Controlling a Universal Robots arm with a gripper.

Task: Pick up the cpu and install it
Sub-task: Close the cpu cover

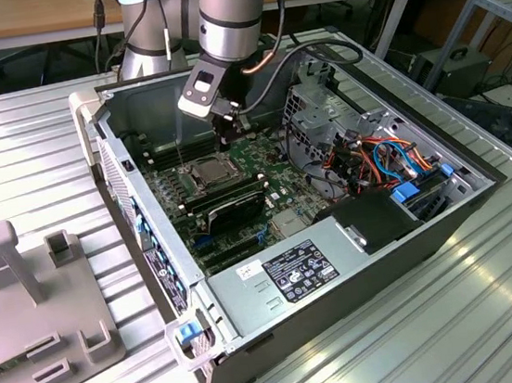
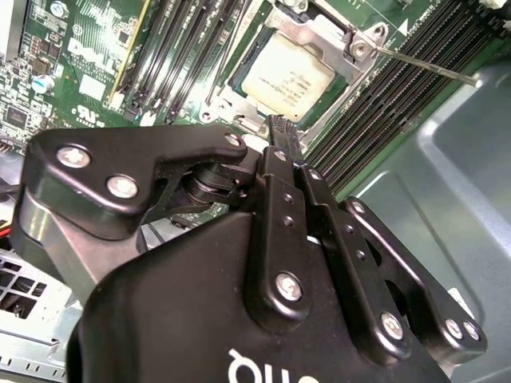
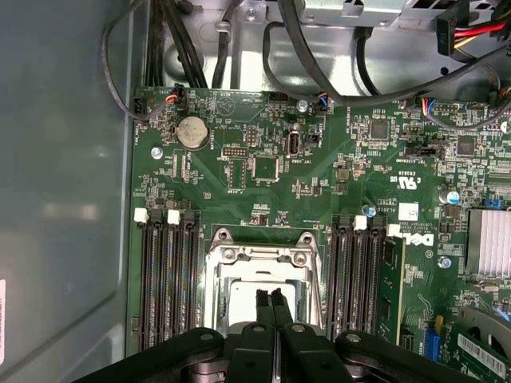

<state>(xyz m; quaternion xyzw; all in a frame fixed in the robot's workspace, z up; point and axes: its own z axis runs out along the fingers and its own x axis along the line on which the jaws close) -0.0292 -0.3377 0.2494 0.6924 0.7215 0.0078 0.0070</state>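
Note:
The cpu (image 2: 287, 76), a small square chip with a dull silver top, lies flat in the metal-framed socket (image 3: 259, 255) on the green motherboard (image 1: 270, 190) inside the open computer case. In the exterior view the cpu (image 1: 209, 171) shows just below my gripper (image 1: 228, 139). My gripper (image 3: 271, 307) hovers a little above the socket, its two black fingers pressed together with nothing between them. The fingers hide part of the cpu (image 3: 239, 297) in the first wrist view. My gripper (image 2: 281, 136) is apart from the chip. The socket's thin latch lever (image 2: 423, 65) sticks out away from the socket.
Black memory slots (image 3: 168, 279) flank the socket on both sides. The case walls (image 1: 135, 197) rise around the board. A drive cage with coloured cables (image 1: 373, 154) and a power supply (image 1: 294, 271) fill the exterior view's right and front. A grey fixture (image 1: 27, 304) stands on the table.

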